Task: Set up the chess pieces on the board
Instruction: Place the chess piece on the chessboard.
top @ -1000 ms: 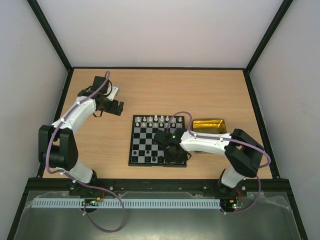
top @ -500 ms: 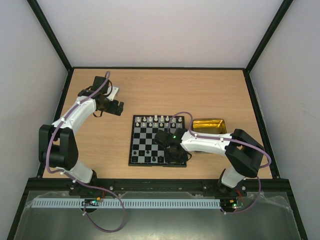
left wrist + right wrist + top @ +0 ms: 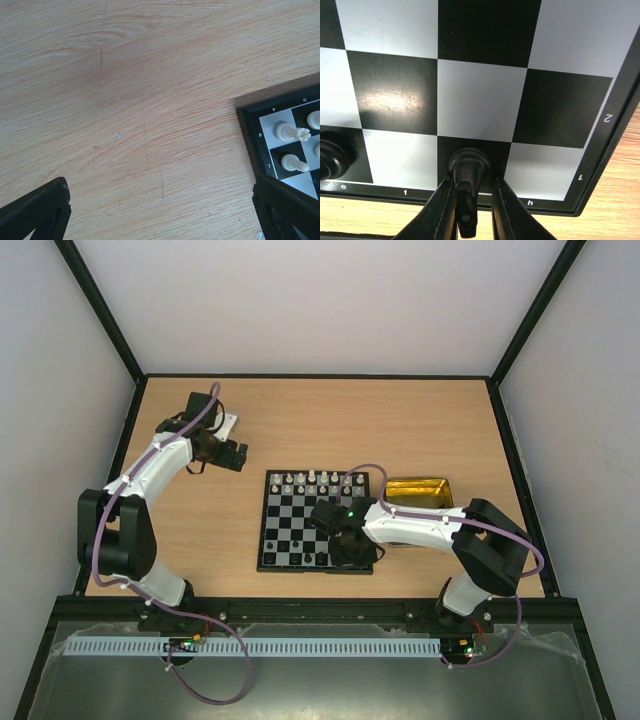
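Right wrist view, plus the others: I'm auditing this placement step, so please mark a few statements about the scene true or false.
The right claw grips a black piece. True.
That piece is over a white square. False: its square is black, in the board's edge row.
The left claw holds a white piece. False: it hangs open and empty above the table.
White pieces line the board's far side. True.

Shiny plastic chess piece (image 3: 468, 164) and board (image 3: 480, 107), matt wood-grain table (image 3: 125, 100).
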